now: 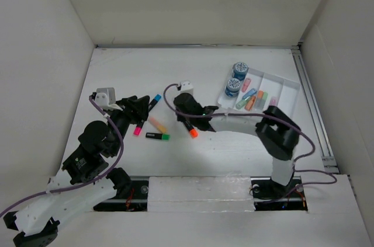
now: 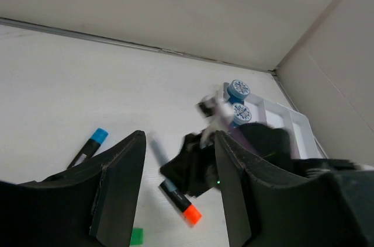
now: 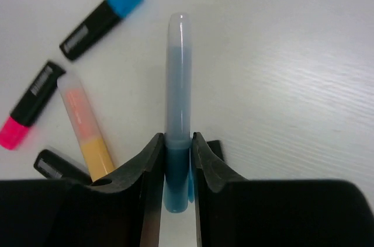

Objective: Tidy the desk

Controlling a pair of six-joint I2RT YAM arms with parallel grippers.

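Note:
The white desk (image 1: pixel 146 72) holds loose markers. My right gripper (image 1: pixel 180 105) is shut on a pale blue highlighter (image 3: pixel 177 83), which sticks out beyond the jaws just above the desk; it also shows blurred in the left wrist view (image 2: pixel 156 146). A black marker with an orange cap (image 1: pixel 191 130) lies under that gripper. My left gripper (image 1: pixel 140 108) is open and empty above a blue-capped marker (image 1: pixel 155 102), a pink-capped marker (image 1: pixel 139 129), a pastel orange-yellow highlighter (image 1: pixel 156 124) and a green-capped marker (image 1: pixel 158 136).
A white compartmented tray (image 1: pixel 289 86) at the back right holds two blue round rolls (image 1: pixel 236 77) and several highlighters (image 1: pixel 252 100). White walls enclose the desk. A metal rail (image 1: pixel 198 191) runs along the back edge.

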